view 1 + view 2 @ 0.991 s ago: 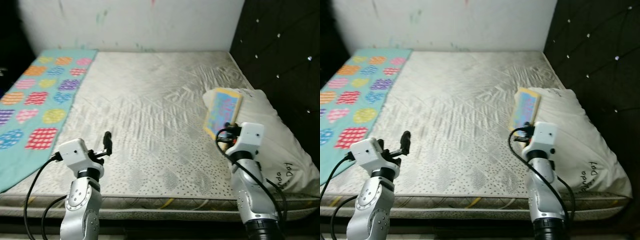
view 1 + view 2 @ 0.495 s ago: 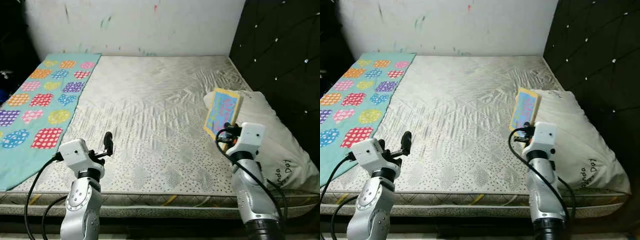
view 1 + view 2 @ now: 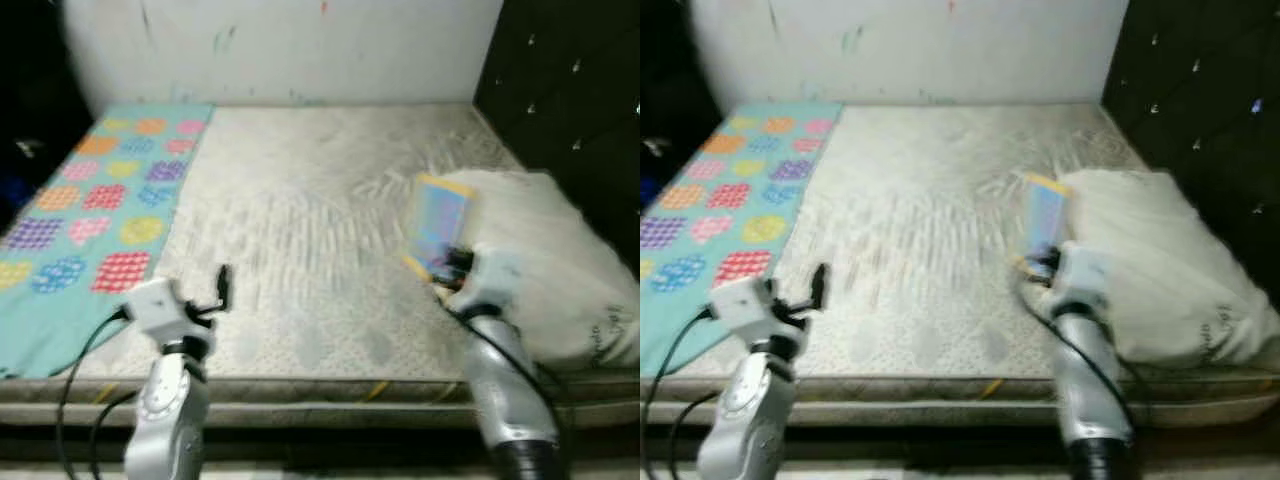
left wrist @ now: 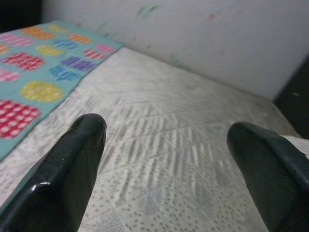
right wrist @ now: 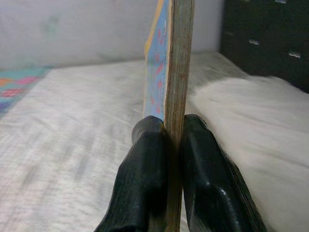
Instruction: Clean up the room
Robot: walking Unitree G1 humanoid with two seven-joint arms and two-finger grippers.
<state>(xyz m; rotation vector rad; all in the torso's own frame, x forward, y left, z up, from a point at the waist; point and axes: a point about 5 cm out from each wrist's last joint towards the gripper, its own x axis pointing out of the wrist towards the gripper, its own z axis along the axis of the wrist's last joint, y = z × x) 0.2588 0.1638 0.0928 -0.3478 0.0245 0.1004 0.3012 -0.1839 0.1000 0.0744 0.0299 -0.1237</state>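
Right gripper [image 5: 166, 130] is clamped tight on the lower edge of the book [image 3: 437, 225], both fingers pressed flat against its covers, holding it upright over the mattress [image 3: 300, 200], just beside the pillow [image 3: 550, 260]. Left gripper [image 4: 164, 159] hovers over the mattress's near edge, fingers spread wide with nothing between them. Farther out, the spotted blanket [image 3: 90, 190] lies along the mattress's left side. Beyond the mattress, the wall [image 3: 280, 45].
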